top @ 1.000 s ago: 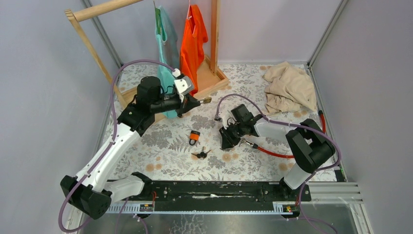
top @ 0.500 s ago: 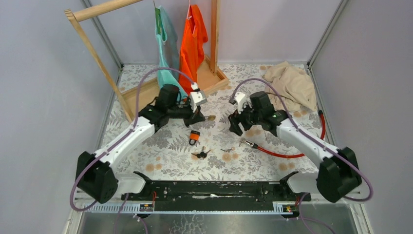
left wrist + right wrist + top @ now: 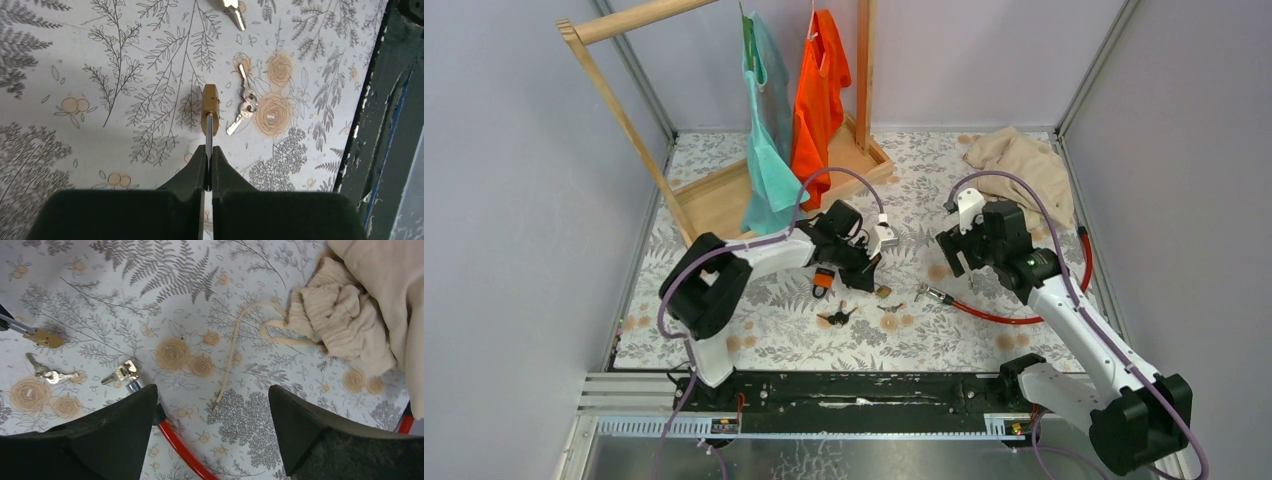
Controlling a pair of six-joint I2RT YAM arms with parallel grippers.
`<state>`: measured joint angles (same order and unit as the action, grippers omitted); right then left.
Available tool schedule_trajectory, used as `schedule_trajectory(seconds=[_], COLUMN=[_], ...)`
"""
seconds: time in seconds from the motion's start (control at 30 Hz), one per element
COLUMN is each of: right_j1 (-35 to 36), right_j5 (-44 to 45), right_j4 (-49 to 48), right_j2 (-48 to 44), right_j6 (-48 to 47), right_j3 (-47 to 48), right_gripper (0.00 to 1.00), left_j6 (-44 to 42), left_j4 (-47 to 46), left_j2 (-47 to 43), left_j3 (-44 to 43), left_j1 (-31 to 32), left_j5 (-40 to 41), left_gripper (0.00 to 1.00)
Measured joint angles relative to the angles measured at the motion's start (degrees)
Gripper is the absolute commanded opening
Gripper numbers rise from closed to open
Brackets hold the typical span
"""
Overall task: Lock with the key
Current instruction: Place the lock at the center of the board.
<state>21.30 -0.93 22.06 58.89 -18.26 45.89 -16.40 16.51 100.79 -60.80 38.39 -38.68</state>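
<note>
— Wooden tray (image 3: 714, 200) at the foot of the clothes rack: what is in it?

— Bare board, mostly. The teal shirt (image 3: 769, 160) hangs from the rail with its hem down over the tray, and the orange shirt (image 3: 819, 90) hangs beside it.

— And the left gripper (image 3: 209, 157)?

— Clenched tight on the thin steel shackle (image 3: 209, 130) of the brass padlock (image 3: 210, 107). The lock's body sticks out past the fingertips, low over the floral table cover (image 3: 100, 125). Whether it touches the cover cannot be told.

— Where are the keys?

— The silver keys (image 3: 243, 107) lie flat on their ring just beside the padlock, ungripped.

— The right gripper (image 3: 211, 392)?

— Spread wide above the cover, grasping nothing, with the red cable (image 3: 177, 445) below it and the beige garment (image 3: 350, 335) off to its side.
</note>
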Motion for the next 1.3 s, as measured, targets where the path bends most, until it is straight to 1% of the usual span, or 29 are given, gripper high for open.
schedule_trajectory(seconds=[0.13,0.3,0.37,0.6,0.83,1.0,1.03,1.13,1.17,1.3], right_j1=[-2.6,-3.7,-3.8,-3.8,-4.0,-5.0,-5.3,-6.0,-6.1,-6.8], right_j5=[0.0,-0.2,-0.3,-1.2,-1.0,1.1,1.7,3.5,4.3,7.3], right_j4=[0.1,0.1,0.1,0.2,0.4,0.4,0.4,0.4,0.4,0.4], right_j2=[-1.7,-2.2,-2.2,-2.2,-3.6,-3.9,-3.8,-3.3,-3.1,-2.6], right_j6=[0.0,0.0,0.0,-0.5,-1.0,-1.0,-1.0,-1.0,-1.0,-1.1], right_j3=[-1.2,-1.8,-2.1,-3.0,-3.8,-3.8,-3.8,-3.8,-3.8,-3.8], right_gripper=[0.89,0.89,0.89,0.89,0.91,0.92,0.92,0.99,1.0,0.99], left_j6=[3.2,6.1,7.2,10.0,11.3,10.9,10.7,10.1,10.0,9.2], left_j4=[-0.9,-2.8,-3.3,-4.1,-4.3,-4.3,-4.2,-4.3,-4.5,-4.8], left_j2=[5.0,7.6,8.3,11.8,12.3,10.6,9.9,7.1,5.7,2.1], left_j3=[-3.1,-5.2,-5.5,-5.7,-6.3,-6.3,-6.3,-5.9,-5.6,-5.0], left_j1=[0.1,-0.2,-0.7,-3.6,-5.5,-5.5,-5.5,-5.5,-5.5,-5.1], left_j5=[-1.6,-2.7,-3.6,-5.4,-6.4,-4.2,-3.7,-2.9,-2.8,-2.3], left_gripper=[0.08,0.14,0.18,0.37,0.67,0.84,0.88,0.98,1.0,1.0])
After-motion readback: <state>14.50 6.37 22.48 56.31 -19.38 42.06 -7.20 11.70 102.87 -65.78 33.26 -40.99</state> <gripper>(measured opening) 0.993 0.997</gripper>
